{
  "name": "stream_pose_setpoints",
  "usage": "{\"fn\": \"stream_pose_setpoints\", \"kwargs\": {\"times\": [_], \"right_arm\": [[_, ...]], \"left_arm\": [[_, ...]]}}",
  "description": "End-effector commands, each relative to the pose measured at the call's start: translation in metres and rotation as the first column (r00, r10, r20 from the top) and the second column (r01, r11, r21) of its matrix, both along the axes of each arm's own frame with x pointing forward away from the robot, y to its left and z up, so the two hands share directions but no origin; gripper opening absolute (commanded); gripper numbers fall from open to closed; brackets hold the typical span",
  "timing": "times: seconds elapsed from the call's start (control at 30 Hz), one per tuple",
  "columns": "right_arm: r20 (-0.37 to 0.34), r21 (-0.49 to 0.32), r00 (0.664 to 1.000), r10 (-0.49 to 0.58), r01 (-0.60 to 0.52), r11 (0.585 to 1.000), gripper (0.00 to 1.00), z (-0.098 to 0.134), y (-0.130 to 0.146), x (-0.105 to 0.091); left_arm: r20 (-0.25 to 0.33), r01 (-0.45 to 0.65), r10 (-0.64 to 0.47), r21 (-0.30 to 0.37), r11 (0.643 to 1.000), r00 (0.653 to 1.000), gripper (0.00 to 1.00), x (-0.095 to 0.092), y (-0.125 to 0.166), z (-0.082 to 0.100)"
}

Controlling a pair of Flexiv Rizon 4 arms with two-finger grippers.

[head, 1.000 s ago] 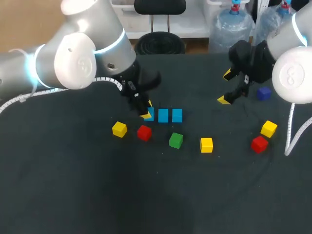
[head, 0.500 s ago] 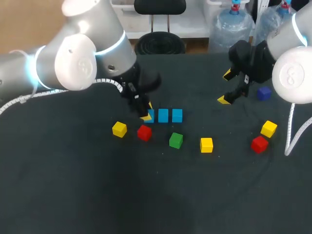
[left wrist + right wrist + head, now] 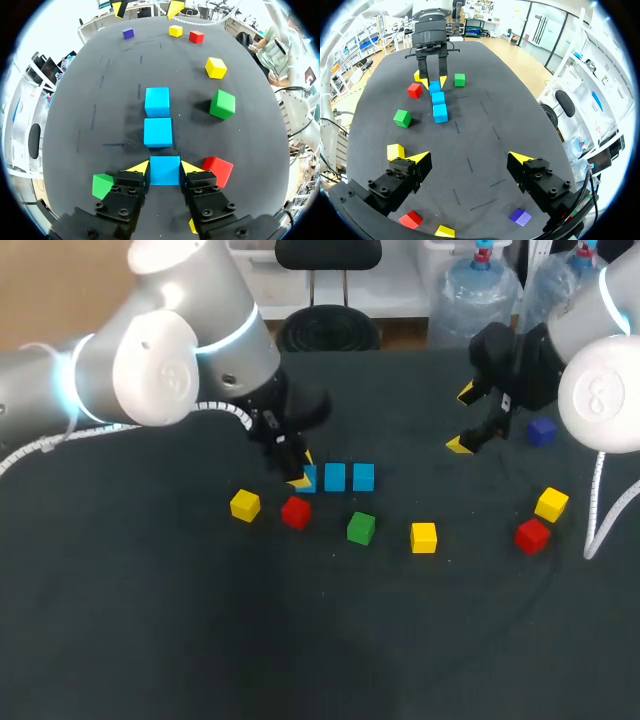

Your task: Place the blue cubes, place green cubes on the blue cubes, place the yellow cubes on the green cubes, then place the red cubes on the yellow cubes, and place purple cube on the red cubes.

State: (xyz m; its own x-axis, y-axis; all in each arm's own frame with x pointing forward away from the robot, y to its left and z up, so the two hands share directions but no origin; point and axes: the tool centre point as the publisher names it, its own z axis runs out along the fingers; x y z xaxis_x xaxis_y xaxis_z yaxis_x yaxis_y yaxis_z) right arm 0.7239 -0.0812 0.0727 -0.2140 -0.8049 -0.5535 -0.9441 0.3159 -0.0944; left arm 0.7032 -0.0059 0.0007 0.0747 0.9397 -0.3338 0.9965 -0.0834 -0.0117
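Over the last second the left arm has barely shifted. The left gripper (image 3: 165,167) stays low at the table's middle, its narrowly parted fingers touching both sides of the end blue cube (image 3: 165,173). That cube rests on the table in line with the two other blue cubes (image 3: 158,132). Judgement: the blue row is laid, and release comes next, then a green cube (image 3: 361,528). The right gripper (image 3: 470,159) hangs wide open and empty near the purple cube (image 3: 541,431).

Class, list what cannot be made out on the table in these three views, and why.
Head view: the left gripper covers most of the small blue cube at the row's left end; the left arm hides a second small green cube.
Left wrist view: the gripper's body covers most of a small yellow cube beneath it.
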Motion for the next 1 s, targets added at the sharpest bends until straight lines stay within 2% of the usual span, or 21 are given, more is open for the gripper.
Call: {"fn": "stream_pose_setpoints", "kwargs": {"times": [0.03,1.0], "right_arm": [[-0.001,0.003,1.000,0.002,-0.002,1.000,1.00,-0.0006,-0.0002,0.0010],[-0.001,0.003,1.000,0.002,-0.002,1.000,1.00,-0.0006,-0.0002,0.0010]], "left_arm": [[0.003,-0.001,0.001,0.001,1.000,1.000,0.00,0.0012,-0.0023,0.0004],[0.001,0.004,-0.004,0.001,1.000,1.000,0.00,0.0001,-0.0004,-0.0028]]}}
